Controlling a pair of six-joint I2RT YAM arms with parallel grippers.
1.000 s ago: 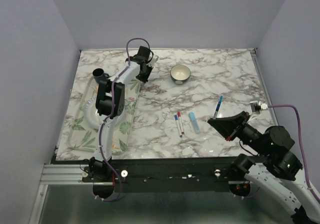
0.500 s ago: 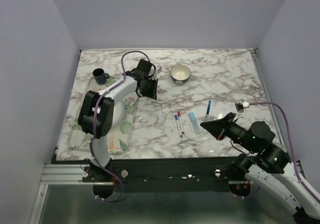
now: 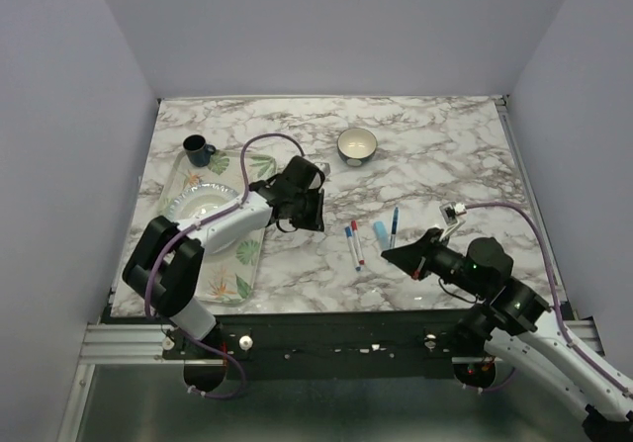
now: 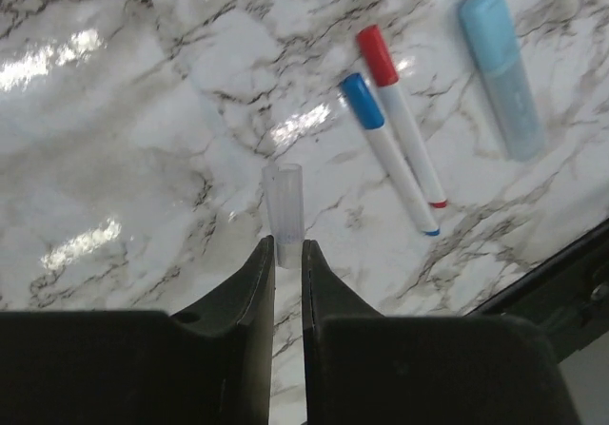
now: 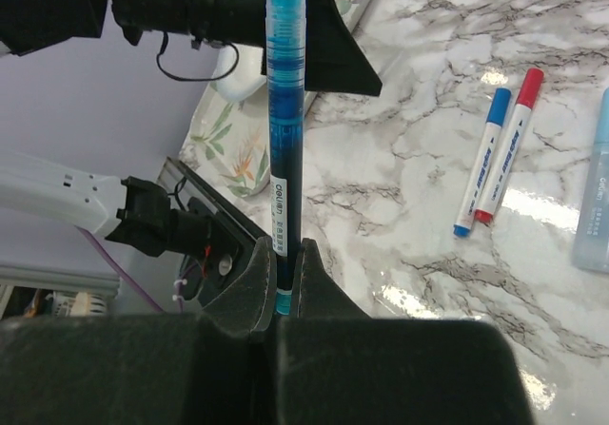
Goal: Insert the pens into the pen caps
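Here we are mid-air over the marble table (image 3: 445, 155), both arms brought in toward the middle. The left gripper (image 4: 287, 251) is clamped on a small cap (image 4: 284, 206), pinching only its near end. We reckon that is deliberate: it leaves the far end jutting clear of the fingers, ready to receive a pen. The cap is a short, see-through, frosted tube hovering just above the table. We cannot tell from here whether that far end is the open one.

Across from it, the right gripper (image 5: 284, 252) is squeezed shut on the blue pen (image 5: 285, 111), held low near one end. The pen stands straight up out of the fingers, so most of its length is free to aim at the cap. It is a slim, translucent blue barrel with a printed white label. Its far tip runs out of the wrist view, so we cannot judge the tip.

From above, pen and cap are near each other but apart, not yet lined up.

Down on the table lie two white pens (image 4: 400, 149) side by side, one blue-ended, one red-ended, apparently capped. A pale blue marker (image 4: 501, 73) lies just beside them.
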